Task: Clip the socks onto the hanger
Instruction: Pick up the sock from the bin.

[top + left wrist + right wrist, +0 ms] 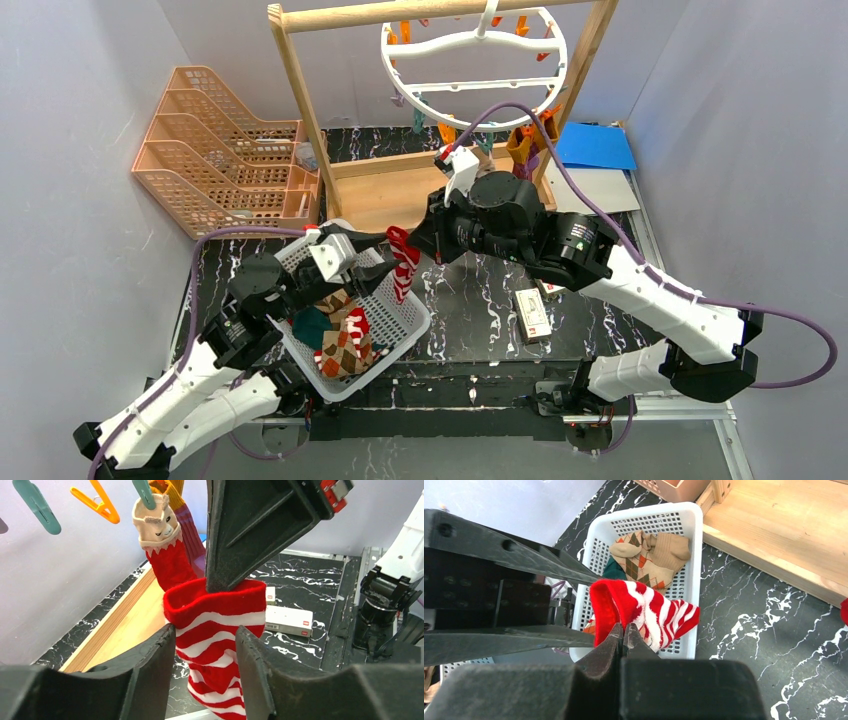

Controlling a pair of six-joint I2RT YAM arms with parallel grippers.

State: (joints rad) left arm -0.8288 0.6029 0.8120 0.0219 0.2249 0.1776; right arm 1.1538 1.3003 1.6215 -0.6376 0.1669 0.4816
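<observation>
The right gripper (624,630) is pinching shut on the red cuff of a striped sock (220,605), holding it up just above the right rim of the white basket (697,555). The left gripper (205,630) is reaching in from the basket side. Its two fingers are standing apart, one on each side of the sock's red-and-white leg, and I cannot tell whether they are touching the fabric. The sock is hanging straight down, with its toe dangling toward the basket.

Inside the basket at least three more socks are lying in a heap: one argyle (345,352), one dark teal (311,325) and one more red-and-white (357,323).

Beyond the basket, one round white hanger (470,86) is hanging from the top bar of a wooden rack (297,90). Two socks are already dangling from it. One is red with an animal-face cuff (159,540), sitting under a teal clip (145,492). The other is maroon with a mustard cuff (187,525). Next to them one orange clip (95,505) and a second teal clip (30,505) are hanging with nothing in them.

To the right of the basket two small white boxes (289,621) are lying on the black marbled surface (774,630). To the far left of the basket one peach tiered tray (220,150) is standing against the wall.
</observation>
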